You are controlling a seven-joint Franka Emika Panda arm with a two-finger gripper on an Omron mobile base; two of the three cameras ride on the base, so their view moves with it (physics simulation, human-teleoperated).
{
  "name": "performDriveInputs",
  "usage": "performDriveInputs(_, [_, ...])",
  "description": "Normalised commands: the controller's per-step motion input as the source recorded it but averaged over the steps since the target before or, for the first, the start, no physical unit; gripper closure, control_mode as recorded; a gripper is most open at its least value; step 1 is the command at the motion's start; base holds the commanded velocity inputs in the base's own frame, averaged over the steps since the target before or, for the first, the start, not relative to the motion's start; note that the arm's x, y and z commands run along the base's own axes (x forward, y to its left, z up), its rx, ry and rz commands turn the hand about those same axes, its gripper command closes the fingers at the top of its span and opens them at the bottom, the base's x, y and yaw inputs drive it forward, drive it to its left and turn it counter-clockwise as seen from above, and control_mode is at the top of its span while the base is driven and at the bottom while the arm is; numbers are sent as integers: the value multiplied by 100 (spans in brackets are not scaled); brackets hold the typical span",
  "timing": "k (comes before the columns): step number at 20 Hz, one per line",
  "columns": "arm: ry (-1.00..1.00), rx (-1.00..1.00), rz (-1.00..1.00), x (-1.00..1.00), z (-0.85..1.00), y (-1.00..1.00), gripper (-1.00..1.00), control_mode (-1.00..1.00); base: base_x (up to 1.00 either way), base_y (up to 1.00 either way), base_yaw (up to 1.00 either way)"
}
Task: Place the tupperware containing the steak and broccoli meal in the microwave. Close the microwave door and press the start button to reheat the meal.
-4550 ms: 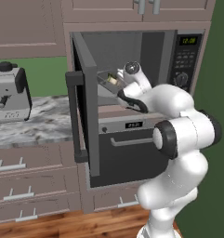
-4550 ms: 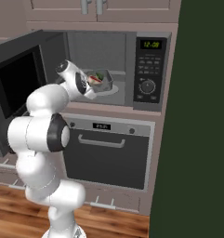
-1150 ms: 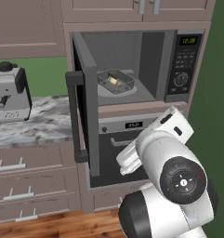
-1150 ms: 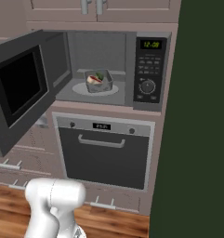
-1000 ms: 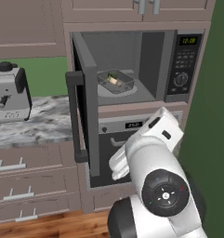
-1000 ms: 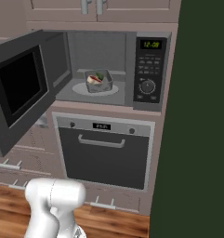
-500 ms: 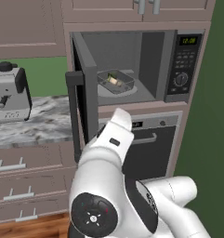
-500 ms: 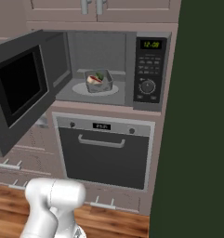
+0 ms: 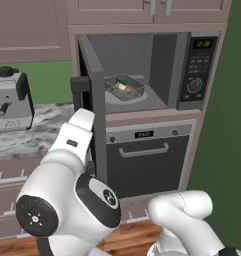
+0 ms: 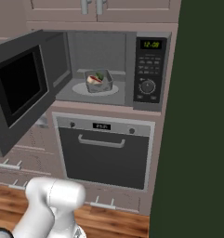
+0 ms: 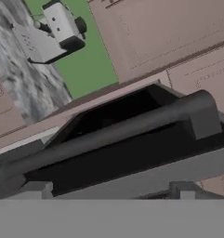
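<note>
The tupperware (image 9: 124, 87) (image 10: 98, 80) rests on the white turntable inside the microwave (image 9: 192, 70) (image 10: 148, 69), with green broccoli (image 10: 100, 75) and a tan chunk (image 10: 92, 80) showing through its walls. The microwave door (image 9: 92, 100) (image 10: 20, 88) stands swung out to the left. My arm reaches up beside the door's outer face in the left base view. In the hand view the dark bar handle (image 11: 118, 130) crosses close ahead. My gripper (image 11: 108, 189) is open, its tips wide apart, holding nothing.
An oven (image 9: 144, 155) (image 10: 106, 148) with a horizontal handle sits under the microwave. A coffee machine (image 9: 9, 100) (image 11: 53, 30) stands on the marble counter (image 9: 32, 140) to the left. A dark green wall (image 10: 201, 116) bounds the right side. Cabinets hang above.
My arm has swung left from in front of the oven to the outer side of the open door. The tupperware and the door have not moved.
</note>
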Motion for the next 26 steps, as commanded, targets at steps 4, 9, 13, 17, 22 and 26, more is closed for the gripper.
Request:
performDriveInputs(4, [0, -9, 0, 72, -1, 37, -100, -100, 0, 0, 0])
performDriveInputs(9, [2, -8, -1, 88, -4, 30, -100, -100, 0, 0, 0])
performDriveInputs(13, [2, -9, -3, 86, -8, 19, -100, -100, 0, 0, 0])
performDriveInputs(17, [1, -12, -11, 66, -13, 3, -100, -100, 0, 0, 0])
performDriveInputs(22, [0, -12, -25, 17, -17, -15, -100, -100, 0, 0, 0])
performDriveInputs(26, [0, -6, -32, 0, -20, -53, -100, -100, 0, 0, 0])
